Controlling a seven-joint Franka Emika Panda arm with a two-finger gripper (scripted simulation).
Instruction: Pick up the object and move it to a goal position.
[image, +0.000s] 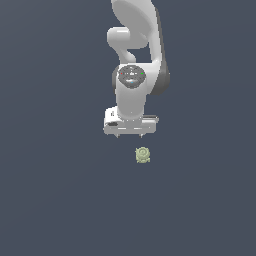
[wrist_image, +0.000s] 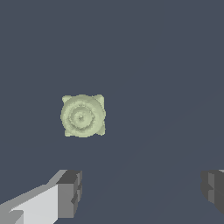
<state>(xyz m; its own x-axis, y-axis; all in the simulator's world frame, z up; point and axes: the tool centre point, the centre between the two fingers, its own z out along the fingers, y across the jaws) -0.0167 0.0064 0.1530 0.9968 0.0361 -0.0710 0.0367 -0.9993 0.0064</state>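
Plain dark slate floor (image: 50, 200) everywhere, no visible edges or walls. Gripper (image: 129, 135) hangs with fingers (wrist_image: 70, 192) spread wide, the object (image: 143, 154) sitting untouched nearby.

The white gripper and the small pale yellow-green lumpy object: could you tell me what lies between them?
Nothing: only bare dark floor separates the white gripper from the small pale yellow-green lumpy object, shown in both views.

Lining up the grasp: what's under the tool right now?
Only bare dark floor under the open tool; the yellow-green ringed object sits apart from it. The object's underside is hidden.
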